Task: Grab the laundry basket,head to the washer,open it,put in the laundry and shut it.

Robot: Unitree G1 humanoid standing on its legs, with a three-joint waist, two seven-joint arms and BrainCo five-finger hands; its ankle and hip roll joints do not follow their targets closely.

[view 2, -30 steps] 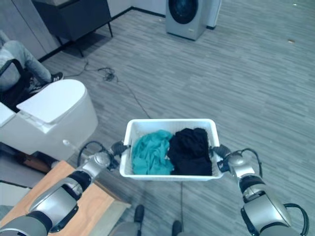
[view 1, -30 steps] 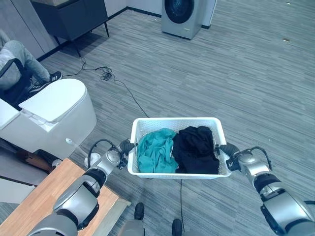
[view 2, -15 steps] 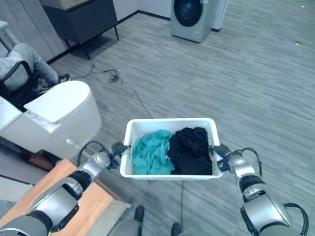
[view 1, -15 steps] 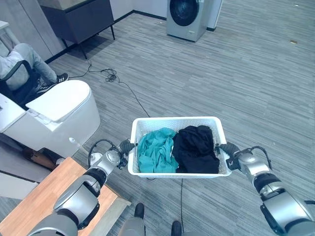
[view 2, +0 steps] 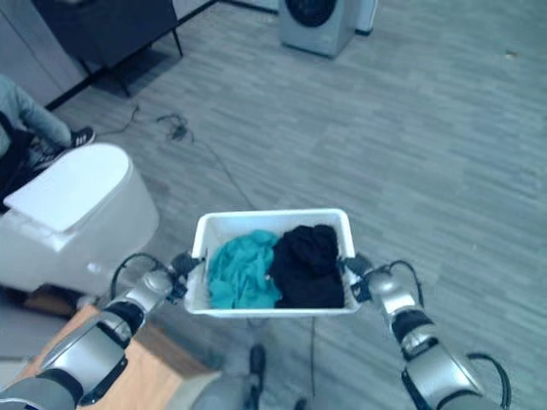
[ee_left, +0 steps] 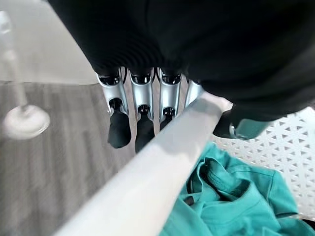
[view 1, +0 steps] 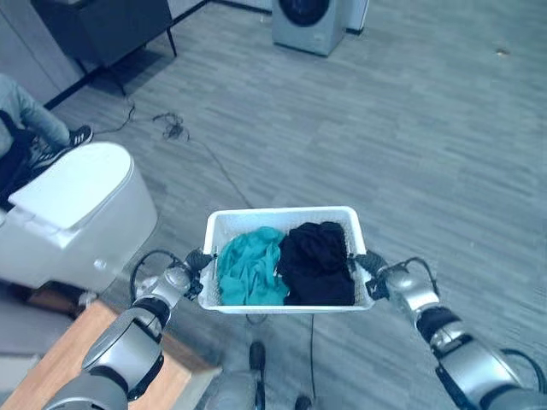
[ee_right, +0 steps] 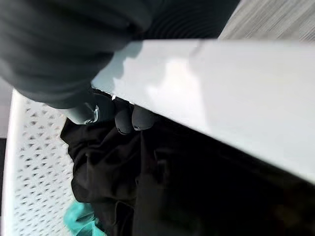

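Both eye views are looking steeply down from head height w/ floor filling the frame, sharing the laundry basket (view 1: 282,256) at lower centre, the washer (view 1: 309,24) at top edge and a white toilet (view 1: 68,209) at left. L wrist cam is sitting v. close to the basket rim (ee_left: 152,182), looking along the left hand (ee_left: 142,115). R wrist cam is looking along the right hand (ee_right: 106,110) into the basket, equally close.

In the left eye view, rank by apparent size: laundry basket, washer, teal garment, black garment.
1. laundry basket, largest.
2-3. teal garment and black garment look alike; I won't rank them.
4. washer, smallest here, but far off and cut by the frame edge.
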